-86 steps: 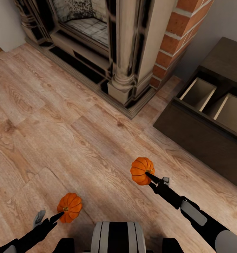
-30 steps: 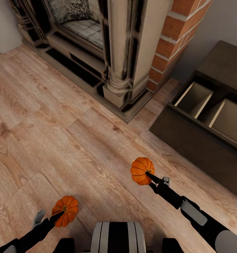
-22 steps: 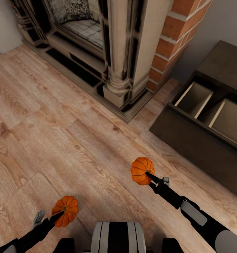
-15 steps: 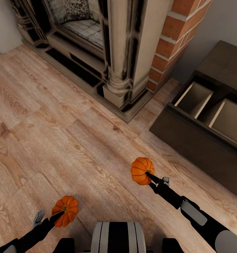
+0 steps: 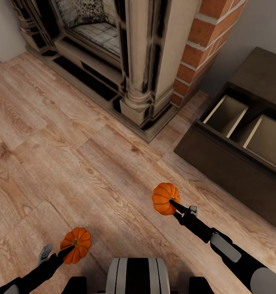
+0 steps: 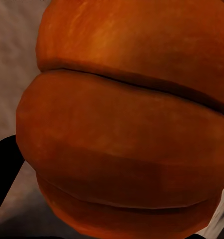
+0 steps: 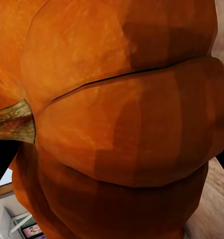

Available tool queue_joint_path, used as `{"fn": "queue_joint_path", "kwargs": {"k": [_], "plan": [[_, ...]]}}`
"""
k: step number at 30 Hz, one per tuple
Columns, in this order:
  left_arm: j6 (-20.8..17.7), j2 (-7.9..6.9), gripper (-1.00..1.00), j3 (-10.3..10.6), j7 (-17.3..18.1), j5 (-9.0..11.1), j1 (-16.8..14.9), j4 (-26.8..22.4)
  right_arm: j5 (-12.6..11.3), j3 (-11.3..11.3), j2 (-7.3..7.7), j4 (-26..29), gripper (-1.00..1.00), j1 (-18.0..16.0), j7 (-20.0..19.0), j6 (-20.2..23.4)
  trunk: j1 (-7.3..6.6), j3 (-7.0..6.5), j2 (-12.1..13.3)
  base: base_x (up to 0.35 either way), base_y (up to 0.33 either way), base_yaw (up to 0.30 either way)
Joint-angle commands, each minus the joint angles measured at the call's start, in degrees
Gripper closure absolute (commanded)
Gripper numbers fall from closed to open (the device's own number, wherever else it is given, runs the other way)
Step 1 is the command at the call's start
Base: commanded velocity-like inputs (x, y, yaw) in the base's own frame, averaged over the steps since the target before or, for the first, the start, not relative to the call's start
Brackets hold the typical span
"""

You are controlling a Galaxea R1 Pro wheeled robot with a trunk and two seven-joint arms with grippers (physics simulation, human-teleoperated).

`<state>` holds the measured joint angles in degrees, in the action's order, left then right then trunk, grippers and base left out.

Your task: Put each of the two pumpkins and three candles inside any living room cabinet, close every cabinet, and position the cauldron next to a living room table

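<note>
Only my right gripper holds a bright-orange ribbed pumpkin above the wooden floor. In the head view the left gripper (image 5: 70, 248) is at one pumpkin (image 5: 76, 244) at the lower left, and its orange skin (image 6: 127, 124) sits close up in the left wrist view. At centre right, the right gripper (image 5: 173, 203) is shut on the other pumpkin (image 5: 164, 197); its ribs and brown stem (image 7: 12, 122) show close up in the right wrist view. The dark-brown cabinet (image 5: 232, 171) stands to the right with its drawer pulled open, showing pale compartments (image 5: 225, 115). Candles, cauldron and table are out of view.
A stone and brick fireplace (image 5: 146, 61) with a raised hearth stands ahead at the top centre. Wooden floor (image 5: 72, 155) stretches between me and it. My trunk (image 5: 137, 275) shows at the bottom edge. A grey wall (image 5: 260, 28) runs behind the cabinet.
Since 2.9 s ago the view has shifted, bringing the cabinet and fireplace slightly leftward, and the left pumpkin sits a little lower. Nothing has moved over the last second.
</note>
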<state>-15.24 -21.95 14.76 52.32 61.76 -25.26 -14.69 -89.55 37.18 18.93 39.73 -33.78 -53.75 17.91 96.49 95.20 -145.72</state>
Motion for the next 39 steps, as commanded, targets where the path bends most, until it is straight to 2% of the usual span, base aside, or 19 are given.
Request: {"fn": "queue_joint_path", "kwargs": {"k": [1,3,19,21,25,30,34,37,38,39], "plan": [[-0.31,-0.02,1.00,0.36,-0.03,0.29,-0.04,0.10,-0.62,0.24,0.05,-0.01,1.00,-0.06,-0.12,0.46,0.00,0.03,-0.01,0.000,0.000,0.000],[-0.31,-0.02,1.00,0.36,-0.03,0.26,-0.02,0.10,-0.62,0.25,0.05,-0.01,1.00,-0.06,-0.12,0.46,0.00,0.03,-0.01,0.000,0.000,0.000],[-0.38,-0.57,1.00,0.36,0.81,0.28,-0.04,0.10,-0.69,0.23,0.05,-0.01,1.00,-0.06,-0.21,0.44,-0.42,-3.52,0.20,0.000,0.000,0.000],[-0.45,-0.70,1.00,0.35,1.98,0.28,-0.03,0.10,-0.70,0.20,0.04,-0.01,1.00,-0.06,-0.18,0.40,-0.47,-3.96,0.23,0.000,0.000,0.000],[-0.72,-1.05,1.00,0.31,6.92,0.28,-0.04,0.08,-0.71,0.18,0.04,-0.07,1.00,-0.06,-0.04,0.44,-0.57,-4.84,0.28,0.000,0.000,0.000],[-2.41,-3.33,1.00,0.14,11.79,0.63,-0.07,-0.71,-0.78,0.21,-0.01,-0.09,1.00,-0.06,1.50,-0.59,-0.70,-5.95,0.35,0.000,0.000,0.000],[-10.03,-6.58,1.00,0.10,18.46,1.09,-0.13,-3.15,-0.74,0.26,-0.02,-0.09,1.00,-0.06,2.63,-0.91,-0.80,-6.84,0.40,0.000,0.000,0.000],[-11.57,-7.82,1.00,0.10,21.68,1.20,-0.14,-3.61,-0.72,0.26,-0.03,-0.09,1.00,-0.06,2.78,-1.32,-0.88,-7.50,0.44,0.000,0.000,0.000],[-12.16,-8.88,1.00,-0.41,23.07,1.65,-0.21,-3.74,-0.71,0.32,0.03,-0.09,1.00,-0.06,3.55,-1.51,-0.91,-7.72,0.46,0.000,0.000,0.000],[-13.21,-9.27,1.00,-0.92,23.29,2.29,-0.22,-3.76,-0.71,0.34,0.03,-0.09,1.00,-0.06,4.26,-1.56,-0.93,-7.95,0.47,0.000,0.000,0.000]]}}
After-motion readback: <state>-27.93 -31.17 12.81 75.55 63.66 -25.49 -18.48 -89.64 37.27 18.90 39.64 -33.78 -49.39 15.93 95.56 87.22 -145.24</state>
